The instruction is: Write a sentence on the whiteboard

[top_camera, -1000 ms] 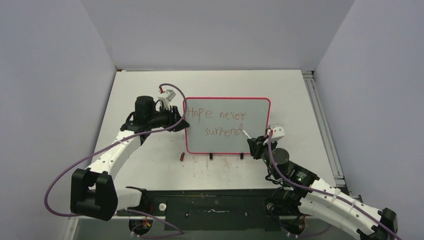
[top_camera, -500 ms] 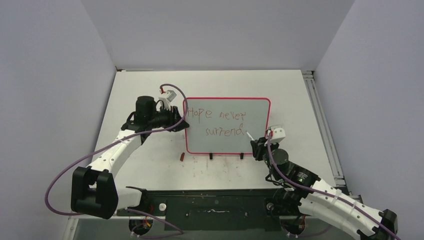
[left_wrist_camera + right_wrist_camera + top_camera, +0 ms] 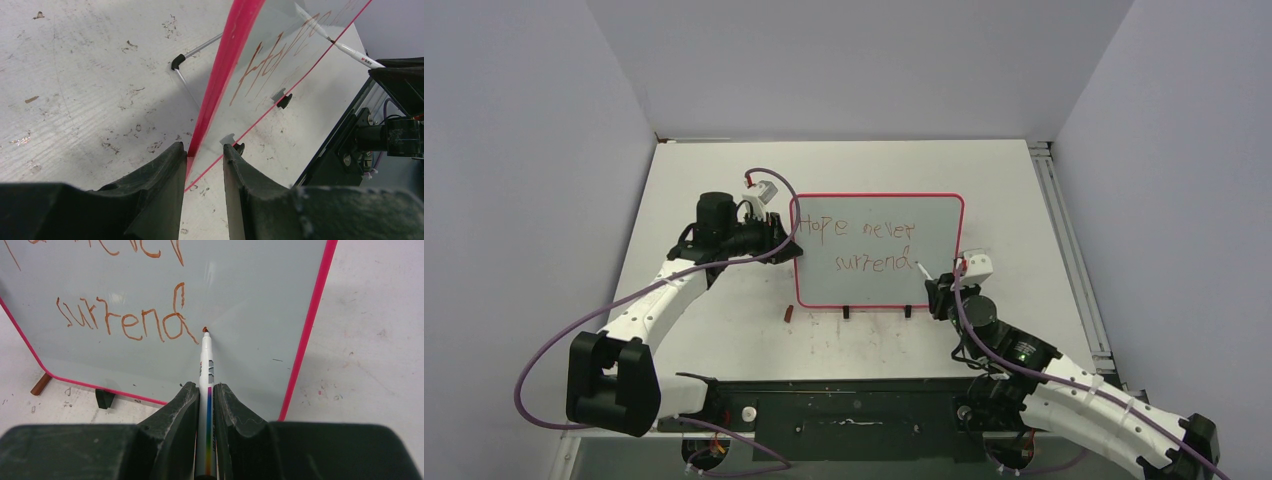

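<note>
The whiteboard (image 3: pixel 934 225) stands upright on the table, pink-framed. The sentence (image 3: pixel 856 229) on it reads "Hope never" with "surrend" (image 3: pixel 125 322) below, in reddish-brown. My left gripper (image 3: pixel 786 236) is closed on the board's left edge; the left wrist view shows the pink frame (image 3: pixel 225 60) running in between my fingers (image 3: pixel 202 146). My right gripper (image 3: pixel 204 386) is shut on a white marker (image 3: pixel 205 365). The marker tip sits at the board just right of the "d". From the top view the marker (image 3: pixel 921 270) points up-left from the right gripper (image 3: pixel 936 290).
A small brown marker cap (image 3: pixel 789 313) lies on the table by the board's lower left corner. Two black feet (image 3: pixel 846 313) prop up the board. A metal rail (image 3: pixel 1064 250) runs along the table's right edge. The arms' black base bar (image 3: pixel 854 415) spans the near edge.
The right gripper and marker have shifted slightly right and down, past the end of the "d". The left arm and the board have stayed put.
</note>
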Available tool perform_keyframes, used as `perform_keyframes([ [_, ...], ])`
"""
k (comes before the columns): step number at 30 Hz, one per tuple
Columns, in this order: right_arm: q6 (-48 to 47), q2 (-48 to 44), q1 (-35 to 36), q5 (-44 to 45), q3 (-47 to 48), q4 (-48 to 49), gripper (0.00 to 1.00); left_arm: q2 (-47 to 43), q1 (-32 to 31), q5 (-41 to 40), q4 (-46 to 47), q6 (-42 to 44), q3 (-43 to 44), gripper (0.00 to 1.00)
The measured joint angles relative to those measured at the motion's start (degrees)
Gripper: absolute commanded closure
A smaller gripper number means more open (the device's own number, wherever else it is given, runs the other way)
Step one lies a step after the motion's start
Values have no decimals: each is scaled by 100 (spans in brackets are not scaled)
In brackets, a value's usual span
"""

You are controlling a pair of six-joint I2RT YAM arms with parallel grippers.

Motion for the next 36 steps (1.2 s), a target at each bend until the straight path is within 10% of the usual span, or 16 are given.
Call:
perform_keyframes([
  [36,-118,258,-2,133,87,417,95,0,-7,0,-31,4,-2,70],
])
